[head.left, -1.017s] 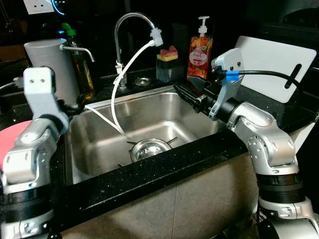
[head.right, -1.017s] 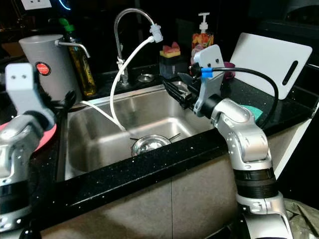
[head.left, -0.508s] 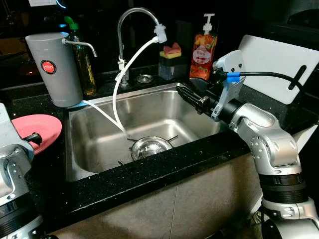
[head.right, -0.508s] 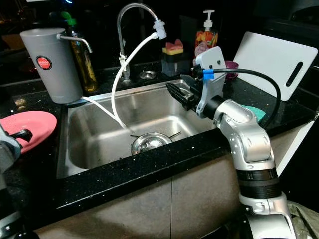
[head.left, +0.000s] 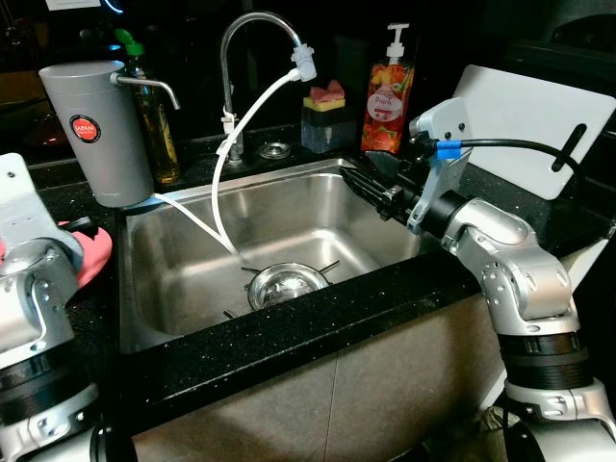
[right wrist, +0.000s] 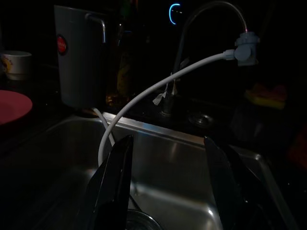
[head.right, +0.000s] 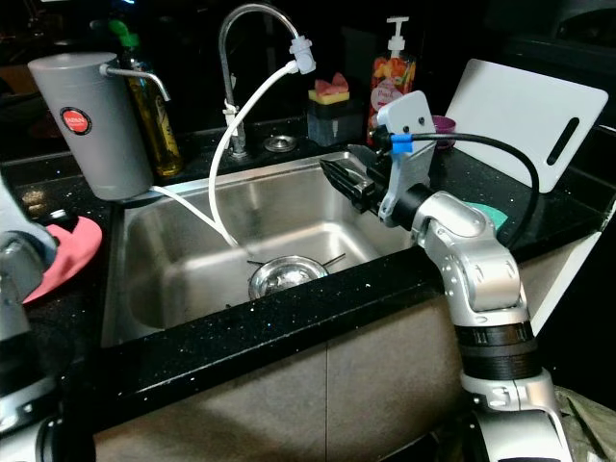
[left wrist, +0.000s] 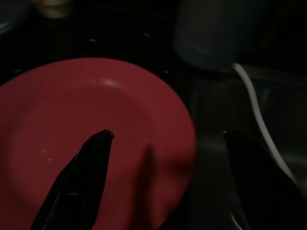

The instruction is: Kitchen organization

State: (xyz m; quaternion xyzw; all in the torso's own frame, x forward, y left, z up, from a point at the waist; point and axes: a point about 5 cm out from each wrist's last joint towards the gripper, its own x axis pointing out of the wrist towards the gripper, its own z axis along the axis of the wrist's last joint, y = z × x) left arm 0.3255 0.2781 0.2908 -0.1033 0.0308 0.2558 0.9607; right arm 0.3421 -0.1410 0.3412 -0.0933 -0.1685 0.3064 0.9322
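A red plate [left wrist: 86, 143] lies flat on the black counter left of the sink, partly hidden behind my left arm [head.left: 38, 289] in the eye views. My left gripper [left wrist: 165, 136] hovers over the plate's sink-side edge, open, with nothing between its fingers. Over the right side of the steel sink [head.left: 318, 207], my right gripper [head.left: 361, 183] is held open and empty, pointing toward the faucet [head.left: 255, 24]. A round strainer [head.left: 279, 286] sits in the sink's drain.
A white hose [head.left: 245, 125] runs from the faucet tip down into the sink. A grey canister [head.left: 96, 130] and oil bottle [head.left: 154, 125] stand back left. Soap dispenser [head.left: 388, 91], sponge holder [head.left: 324, 120] and white cutting board [head.left: 539, 125] line the back right.
My left arm dropped from in front of the grey canister to the front left, its gripper now over the red plate. The view shifted slightly. The right arm stayed put.
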